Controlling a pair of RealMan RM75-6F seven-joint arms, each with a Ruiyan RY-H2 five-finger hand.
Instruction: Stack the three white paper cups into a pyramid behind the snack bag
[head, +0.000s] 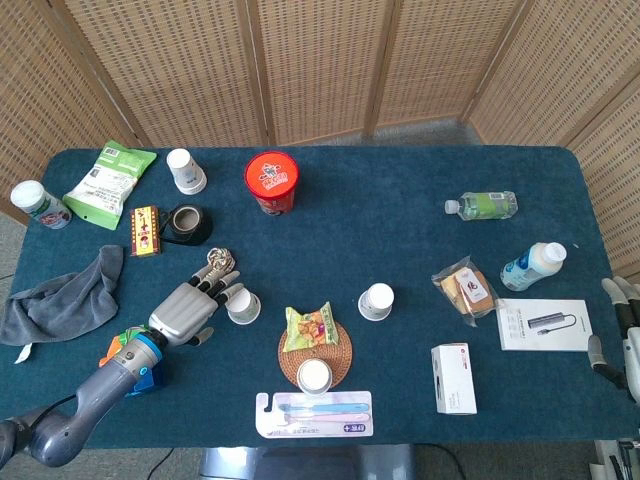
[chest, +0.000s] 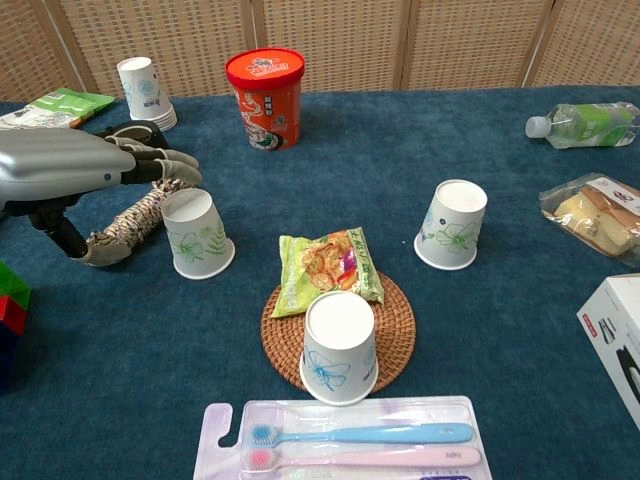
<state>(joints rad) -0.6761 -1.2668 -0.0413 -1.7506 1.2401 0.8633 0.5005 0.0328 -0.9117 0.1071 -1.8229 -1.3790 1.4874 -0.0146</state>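
Observation:
Three white paper cups stand upside down: the left cup (head: 240, 307) (chest: 197, 233), the right cup (head: 377, 301) (chest: 455, 224), and the front cup (head: 314, 376) (chest: 340, 347), which sits on a rattan coaster (chest: 392, 335). The snack bag (head: 308, 328) (chest: 328, 266) lies across the coaster's far edge, between the cups. My left hand (head: 194, 309) (chest: 85, 167) hovers just left of the left cup with its fingers (chest: 165, 165) stretched toward the cup's top; it holds nothing. My right hand (head: 624, 335) is at the table's right edge, fingers apart and empty.
A rope coil (chest: 128, 222) lies under my left hand. A red noodle tub (chest: 265, 97), a spare cup stack (chest: 144, 90) and a black tape roll (head: 187, 222) stand behind. A toothbrush pack (chest: 350, 445) is at the front edge, toy bricks (chest: 12, 296) at the left, a white box (head: 453, 378) at the right.

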